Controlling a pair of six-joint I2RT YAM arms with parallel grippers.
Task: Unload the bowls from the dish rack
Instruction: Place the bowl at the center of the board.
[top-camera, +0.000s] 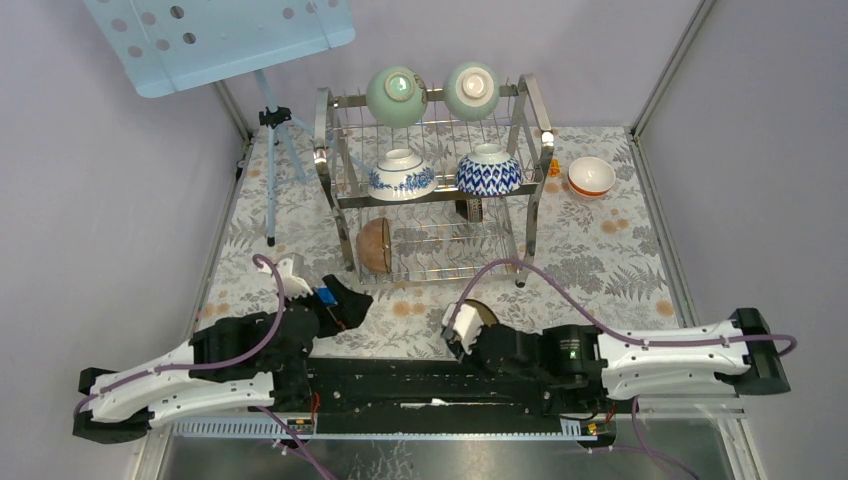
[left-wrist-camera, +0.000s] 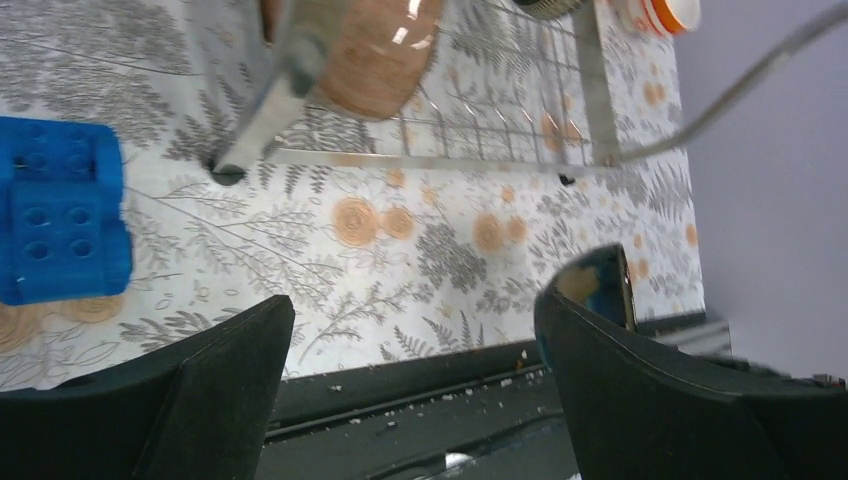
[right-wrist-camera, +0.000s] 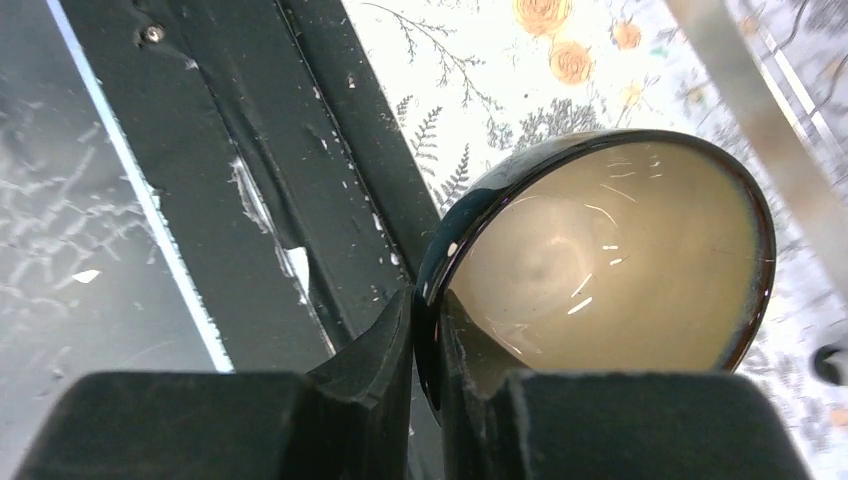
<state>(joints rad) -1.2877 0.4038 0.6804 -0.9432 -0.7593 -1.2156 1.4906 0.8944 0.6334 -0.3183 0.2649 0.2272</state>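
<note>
The steel dish rack (top-camera: 323, 150) stands at the table's middle back. Two pale green bowls (top-camera: 396, 95) (top-camera: 471, 90) lean on its top tier, and two blue-and-white bowls (top-camera: 402, 176) (top-camera: 488, 170) sit below them. A brown bowl (top-camera: 373, 245) (left-wrist-camera: 375, 50) stands on edge on the lowest shelf. An orange-white bowl (top-camera: 591, 177) (left-wrist-camera: 660, 12) rests on the table to the rack's right. My right gripper (top-camera: 462, 330) (right-wrist-camera: 428, 340) is shut on the rim of a dark teal bowl (right-wrist-camera: 600, 250) (top-camera: 480, 312), low in front of the rack. My left gripper (top-camera: 335, 300) (left-wrist-camera: 412, 305) is open and holds nothing.
A pale blue perforated stand (top-camera: 215, 35) on a tripod (top-camera: 275, 150) stands at the back left. A blue block (top-camera: 326, 297) (left-wrist-camera: 60, 215) lies by my left gripper. The black base rail (top-camera: 420, 380) runs along the near edge. Walls close in both sides.
</note>
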